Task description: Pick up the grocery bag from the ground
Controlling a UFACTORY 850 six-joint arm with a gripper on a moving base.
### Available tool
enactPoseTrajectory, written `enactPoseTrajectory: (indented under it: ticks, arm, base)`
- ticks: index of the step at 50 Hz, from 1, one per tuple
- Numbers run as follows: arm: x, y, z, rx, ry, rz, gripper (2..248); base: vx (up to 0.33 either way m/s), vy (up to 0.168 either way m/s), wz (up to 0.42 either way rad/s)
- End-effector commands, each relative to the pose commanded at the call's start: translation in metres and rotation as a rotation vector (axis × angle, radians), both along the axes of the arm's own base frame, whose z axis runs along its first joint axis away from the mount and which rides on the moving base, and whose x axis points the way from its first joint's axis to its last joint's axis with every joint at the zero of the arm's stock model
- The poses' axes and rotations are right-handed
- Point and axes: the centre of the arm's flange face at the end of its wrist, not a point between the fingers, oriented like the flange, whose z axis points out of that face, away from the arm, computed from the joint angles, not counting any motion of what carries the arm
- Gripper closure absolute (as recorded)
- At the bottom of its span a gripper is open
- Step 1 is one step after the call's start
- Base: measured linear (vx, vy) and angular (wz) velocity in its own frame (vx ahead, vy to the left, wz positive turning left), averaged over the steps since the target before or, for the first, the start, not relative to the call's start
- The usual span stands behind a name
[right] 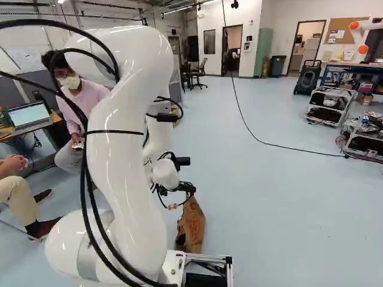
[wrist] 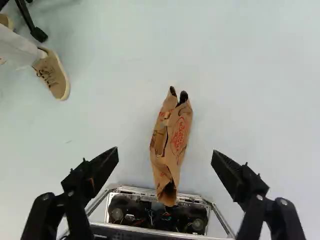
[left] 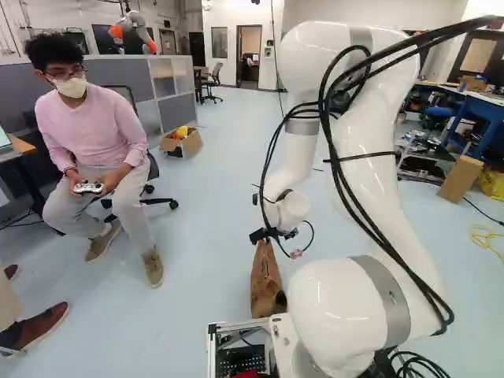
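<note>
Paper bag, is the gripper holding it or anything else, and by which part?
Nothing is held: the gripper is open, its fingers wide apart, neither touching the paper bag.

White arm (left: 366, 157) arched over, jaws (left: 263, 235) spread wide

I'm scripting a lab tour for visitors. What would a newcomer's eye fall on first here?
Probably the big white arm, towering right of the middle in the left base view. Next, likely the brown paper bag on the pale floor, seen between the wide-open black fingers in the wrist view.
</note>
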Motion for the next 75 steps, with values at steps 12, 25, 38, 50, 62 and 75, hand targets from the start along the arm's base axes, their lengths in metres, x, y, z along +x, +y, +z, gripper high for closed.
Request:
enactPoseTrajectory:
  ticks: [12,25,38,50,62,75]
  arm:
    - [0.009,0.000,-0.031,0.000,0.043,0.000,3]
    - [0.017,0.000,-0.065,0.000,0.083,0.000,3]
    - [0.024,0.000,-0.100,0.000,0.118,0.000,3]
    - [0.030,0.000,-0.132,0.000,0.144,0.000,3]
    - [0.034,0.000,-0.165,0.000,0.166,0.000,3]
    - [0.038,0.000,-0.202,0.000,0.185,0.000,3]
  base:
    - [0.000,0.000,0.000]
    - [0.000,0.000,0.000]
    - [0.000,0.000,0.000]
    - [0.000,0.000,0.000]
    - [0.000,0.000,0.000]
    - [0.000,0.000,0.000]
